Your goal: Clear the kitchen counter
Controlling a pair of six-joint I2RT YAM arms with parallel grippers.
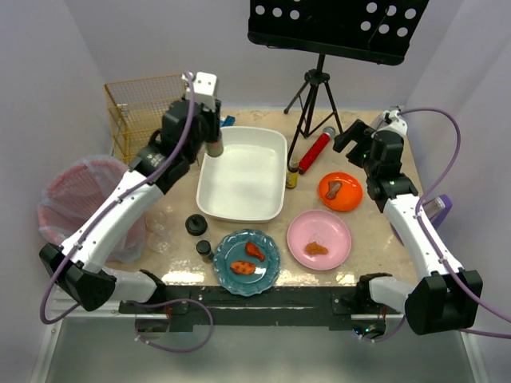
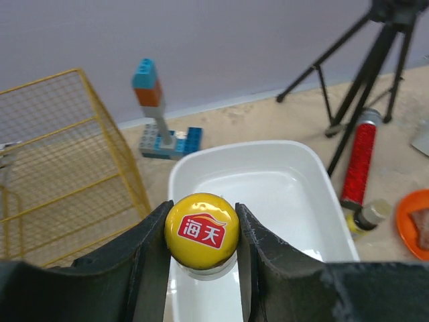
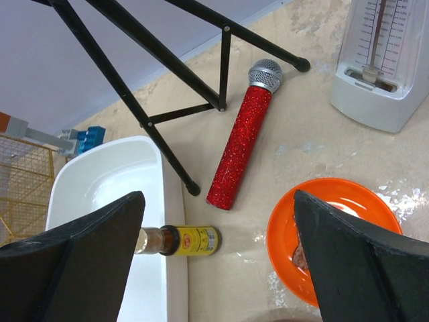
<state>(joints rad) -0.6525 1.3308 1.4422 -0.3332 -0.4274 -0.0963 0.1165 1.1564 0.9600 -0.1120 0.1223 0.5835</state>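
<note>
A fixed overhead camera, set high behind the near edge, looks down across the whole kitchen counter. The left wrist camera sits high, looking across the white tub, facing the back. The right wrist camera looks steeply down from close range. All three share the tub, red microphone and orange plate.

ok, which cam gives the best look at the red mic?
Right wrist. The red microphone lies whole and sharp on the counter, its silver head near the tripod feet. Top external shows it whole but small, beside the tripod. Left wrist catches it at the right edge, blurred, next to a tripod leg.
</note>
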